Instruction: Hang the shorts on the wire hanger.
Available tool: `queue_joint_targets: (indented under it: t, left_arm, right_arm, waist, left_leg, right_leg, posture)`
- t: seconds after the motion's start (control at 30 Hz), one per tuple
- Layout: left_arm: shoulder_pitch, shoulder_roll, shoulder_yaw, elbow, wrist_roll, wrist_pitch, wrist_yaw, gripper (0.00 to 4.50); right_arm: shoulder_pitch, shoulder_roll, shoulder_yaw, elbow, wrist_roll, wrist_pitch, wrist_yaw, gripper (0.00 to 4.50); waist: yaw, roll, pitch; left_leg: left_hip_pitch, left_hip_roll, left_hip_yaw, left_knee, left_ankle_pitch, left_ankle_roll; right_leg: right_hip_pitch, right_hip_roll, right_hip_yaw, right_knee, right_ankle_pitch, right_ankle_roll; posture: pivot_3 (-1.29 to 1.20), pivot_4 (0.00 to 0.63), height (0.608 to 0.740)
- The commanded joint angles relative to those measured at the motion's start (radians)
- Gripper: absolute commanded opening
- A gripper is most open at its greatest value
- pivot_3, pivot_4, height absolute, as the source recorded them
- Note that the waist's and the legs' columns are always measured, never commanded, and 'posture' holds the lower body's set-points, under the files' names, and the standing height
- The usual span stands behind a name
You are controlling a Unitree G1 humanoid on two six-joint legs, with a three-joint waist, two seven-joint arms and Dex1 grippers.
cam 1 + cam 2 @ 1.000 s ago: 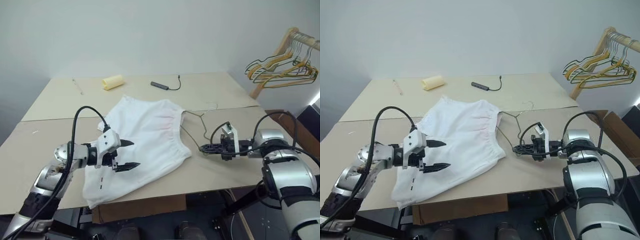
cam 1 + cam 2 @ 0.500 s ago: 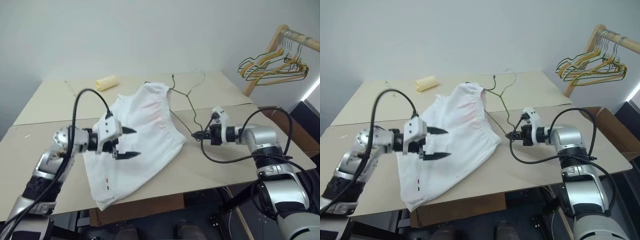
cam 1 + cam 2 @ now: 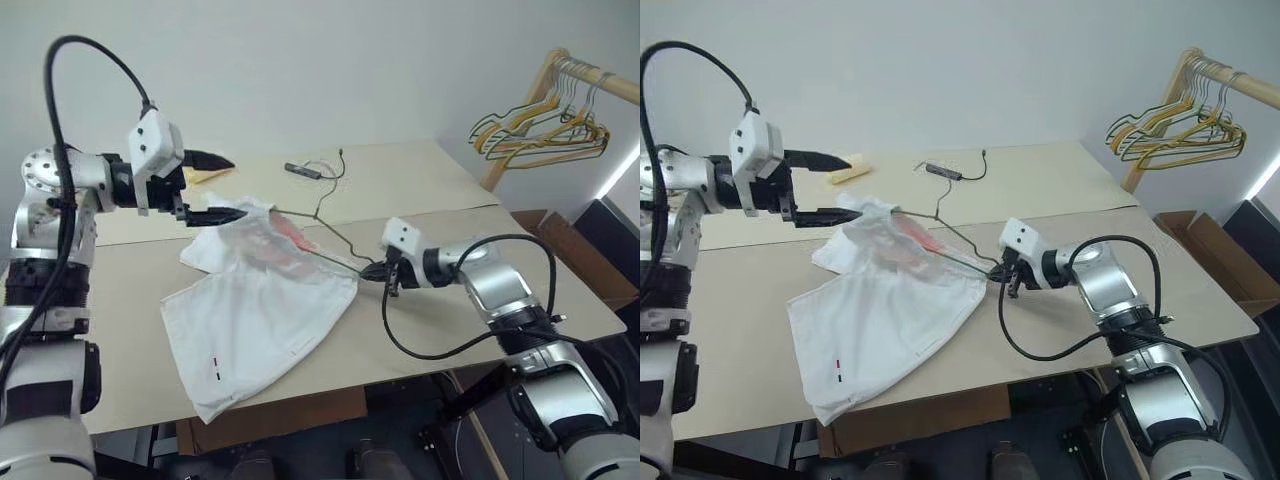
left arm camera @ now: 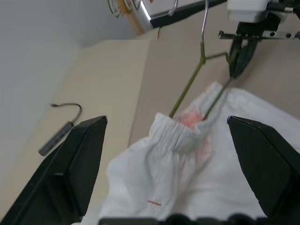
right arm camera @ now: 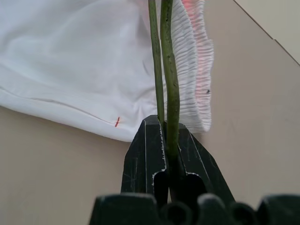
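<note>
The right gripper [image 3: 377, 272], reaching leftward and low over the table [image 3: 430, 330], pinches the wire hanger [image 3: 322, 240], which threads into the shorts [image 3: 265, 305] mid-table. The left gripper [image 3: 222, 188] hovers raised above them, fingers spread wide, empty.

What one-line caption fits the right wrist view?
Right gripper shut on the wire hanger, which runs into the white shorts.

One pair of shorts [image 3: 262, 300], one wire hanger [image 3: 318, 232], perhaps several rack hangers [image 3: 540, 130].

far side of the wire hanger [image 3: 318, 232] hidden inside the shorts [image 3: 262, 305], its hook [image 3: 322, 182] perhaps too thin to trace
</note>
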Motion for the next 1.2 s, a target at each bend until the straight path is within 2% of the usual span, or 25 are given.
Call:
queue_joint_targets:
  t: [0.03, 0.23, 0.53, 0.63, 1.03, 1.1, 1.2]
  left_arm:
    - [-0.096, 0.019, -0.067, 0.129, 0.06, -0.11, -0.137, 4.47]
    - [-0.179, 0.02, -0.189, 0.265, 0.064, -0.191, -0.164, 4.47]
    - [-0.206, -0.015, -0.277, 0.377, 0.093, -0.25, -0.164, 4.47]
    - [-0.21, -0.031, -0.282, 0.391, 0.069, -0.238, -0.164, 3.81]
    - [-0.2, -0.039, -0.295, 0.406, 0.046, -0.25, -0.164, 0.02]
    - [-0.196, -0.036, -0.301, 0.401, 0.031, -0.247, -0.164, 0.01]
    - [-0.194, -0.04, -0.283, 0.402, 0.046, -0.265, -0.164, 0.01]
  right_arm:
    - [-0.041, 0.018, 0.006, -0.061, 0.002, -0.014, 0.015, 0.0]
    - [-0.041, 0.016, 0.028, -0.112, -0.01, -0.004, 0.032, 0.0]
    - [-0.037, -0.001, 0.03, -0.164, -0.005, 0.05, 0.072, 0.0]
    - [-0.036, -0.002, 0.033, -0.176, -0.01, 0.068, 0.075, 0.0]
    - [-0.021, 0.001, 0.046, -0.183, -0.028, 0.061, 0.059, 0.0]
    - [-0.018, 0.003, 0.049, -0.177, -0.04, 0.047, 0.05, 0.0]
    - [0.002, 0.003, 0.05, -0.171, -0.079, -0.068, 0.006, 0.0]
  waist:
    - [0.001, 0.0, 0.0]
    - [0.003, 0.0, 0.0]
    - [0.002, 0.0, 0.0]
    - [0.0, 0.0, 0.0]
    - [-0.001, 0.0, 0.0]
    - [-0.001, 0.0, 0.0]
    - [-0.001, 0.0, 0.0]
  left_leg:
    - [0.0, 0.0, 0.0, 0.0, 0.0, 0.0]
    - [-0.004, 0.0, 0.0, 0.001, 0.0, 0.0]
    - [-0.004, 0.0, 0.0, 0.001, 0.0, 0.0]
    - [-0.004, 0.0, 0.0, 0.001, 0.0, 0.0]
    - [-0.004, 0.0, 0.0, 0.002, 0.0, 0.0]
    - [-0.005, 0.0, 0.0, 0.002, 0.0, 0.0]
    - [-0.005, 0.0, 0.0, 0.002, 0.0, 0.0]
  right_leg:
    - [0.0, 0.0, 0.0, 0.0, 0.0, 0.0]
    - [-0.003, 0.0, 0.0, 0.0, 0.0, -0.001]
    - [-0.003, 0.0, 0.0, 0.0, 0.0, -0.001]
    - [-0.003, 0.0, 0.0, 0.0, 0.0, 0.0]
    - [-0.003, 0.0, 0.0, 0.001, 0.0, -0.001]
    - [-0.004, 0.0, 0.0, 0.0, 0.0, 0.0]
    - [-0.004, 0.0, 0.0, 0.0, 0.0, 0.0]
  posture:
    - [0.05, 0.0, 0.74]
    - [0.04, 0.0, 0.74]
    - [0.02, 0.0, 0.74]
    - [0.02, 0.0, 0.74]
    - [0.01, 0.0, 0.74]
    - [0.01, 0.0, 0.74]
    - [0.01, 0.0, 0.74]
